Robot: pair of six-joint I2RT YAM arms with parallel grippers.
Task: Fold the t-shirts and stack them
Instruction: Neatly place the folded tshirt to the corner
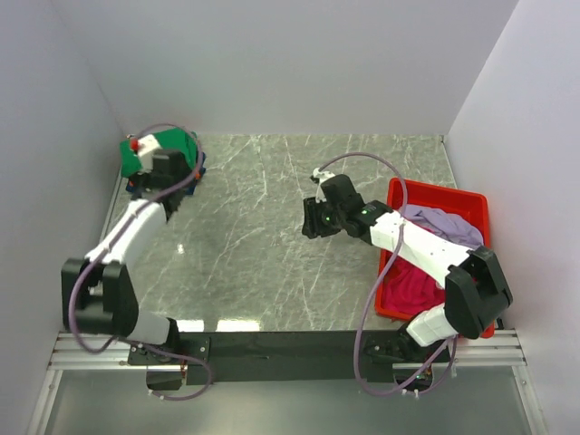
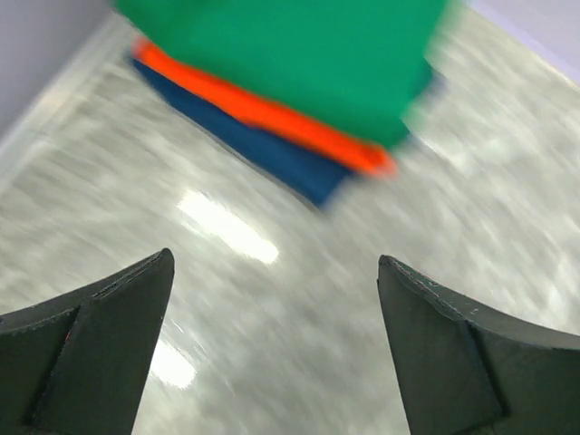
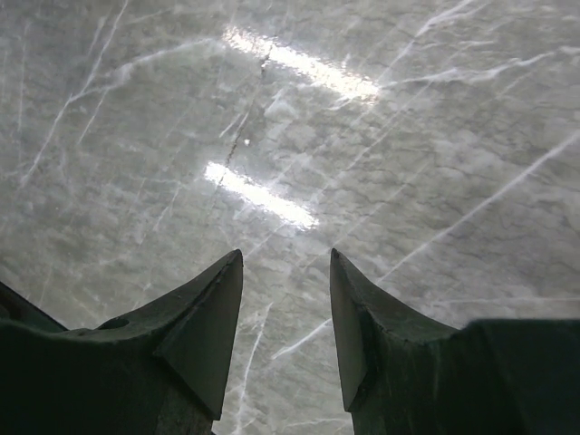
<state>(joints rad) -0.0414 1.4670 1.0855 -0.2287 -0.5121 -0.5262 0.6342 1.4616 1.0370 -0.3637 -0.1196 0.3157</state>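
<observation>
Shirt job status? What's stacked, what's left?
Done: green shirt over orange over navy, stacked in the far left corner. In hand: nothing; left gripper open next to them, right gripper open and empty over the table. Left: lilac and magenta shirts, unfolded in the bin.

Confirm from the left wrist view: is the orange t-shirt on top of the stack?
No, the green t-shirt lies on top, with the orange t-shirt beneath it and the navy t-shirt lowest.
</observation>
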